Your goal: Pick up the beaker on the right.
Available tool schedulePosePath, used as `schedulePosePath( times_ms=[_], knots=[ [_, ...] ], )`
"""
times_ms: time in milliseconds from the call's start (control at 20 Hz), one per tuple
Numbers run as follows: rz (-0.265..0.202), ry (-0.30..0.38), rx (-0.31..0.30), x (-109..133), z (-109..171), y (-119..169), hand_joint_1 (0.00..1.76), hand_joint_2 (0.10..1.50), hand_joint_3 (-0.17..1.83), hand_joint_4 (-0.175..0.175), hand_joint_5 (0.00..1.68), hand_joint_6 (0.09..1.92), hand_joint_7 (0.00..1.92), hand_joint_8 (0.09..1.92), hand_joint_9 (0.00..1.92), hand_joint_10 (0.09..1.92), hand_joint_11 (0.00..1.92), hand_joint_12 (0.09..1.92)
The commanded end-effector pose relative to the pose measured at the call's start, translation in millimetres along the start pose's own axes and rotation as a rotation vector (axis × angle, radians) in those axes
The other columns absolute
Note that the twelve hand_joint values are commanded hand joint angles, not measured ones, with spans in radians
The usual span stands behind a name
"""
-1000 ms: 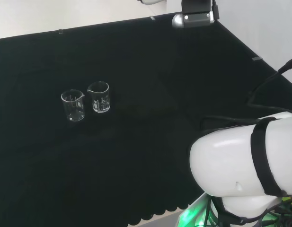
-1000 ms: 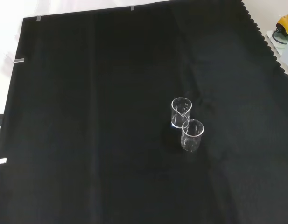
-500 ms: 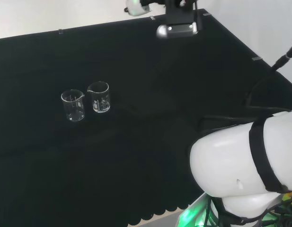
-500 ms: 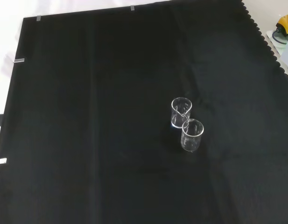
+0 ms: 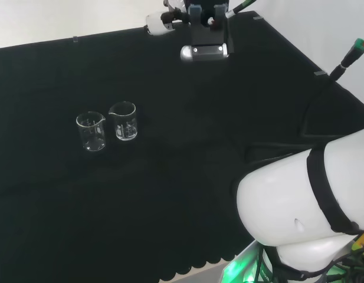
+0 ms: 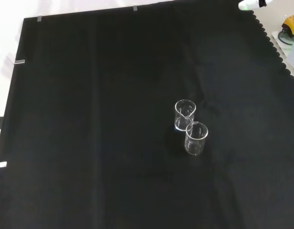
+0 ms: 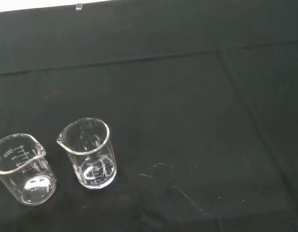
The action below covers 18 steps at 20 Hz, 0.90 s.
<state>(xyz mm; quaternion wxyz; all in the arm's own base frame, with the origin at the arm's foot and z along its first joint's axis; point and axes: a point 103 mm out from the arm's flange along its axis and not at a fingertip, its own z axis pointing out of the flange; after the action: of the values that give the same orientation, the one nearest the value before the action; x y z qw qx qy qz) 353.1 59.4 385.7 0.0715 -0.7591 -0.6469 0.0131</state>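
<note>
The black cloth (image 6: pixel 89 143) covers most of the bench, and my white arm link (image 5: pixel 299 206) bulks large at the right of the head view. My hand (image 5: pixel 170 20) sits high at the far edge of the cloth in the head view, well apart from the glassware; I judge it is at the start of its reach, not yet near anything. My fingers are held open. Two clear glass beakers stand upright and just beside each other, seemingly empty. In the head view the right beaker (image 5: pixel 123 121) is my target, with the left beaker (image 5: pixel 91 131) next to it. In the front view the target is the farther of the pair. They stand so close that I will likely need to come in from the open side. Both carry white graduation marks, too small to read.
</note>
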Motion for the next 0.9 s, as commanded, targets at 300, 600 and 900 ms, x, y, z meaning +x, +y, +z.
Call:
schedulePosePath(
  times_ms=[300, 600, 900],
  knots=[
    [-0.076, 0.094, -0.003, -49, 36, 34, 0.20, 1.01, 0.77, -0.019, 0.22, 0.09, 0.14, 0.48, 0.16, 0.61, 0.00, 0.92],
    [-0.127, 0.169, 0.004, -70, 63, 67, 0.26, 0.94, 0.80, -0.021, 0.22, 0.09, 0.15, 0.48, 0.18, 0.61, 0.00, 0.93],
    [-0.152, 0.191, 0.030, -76, 94, 97, 0.30, 0.91, 0.82, -0.022, 0.23, 0.09, 0.15, 0.49, 0.19, 0.61, 0.00, 0.94]
  ],
)
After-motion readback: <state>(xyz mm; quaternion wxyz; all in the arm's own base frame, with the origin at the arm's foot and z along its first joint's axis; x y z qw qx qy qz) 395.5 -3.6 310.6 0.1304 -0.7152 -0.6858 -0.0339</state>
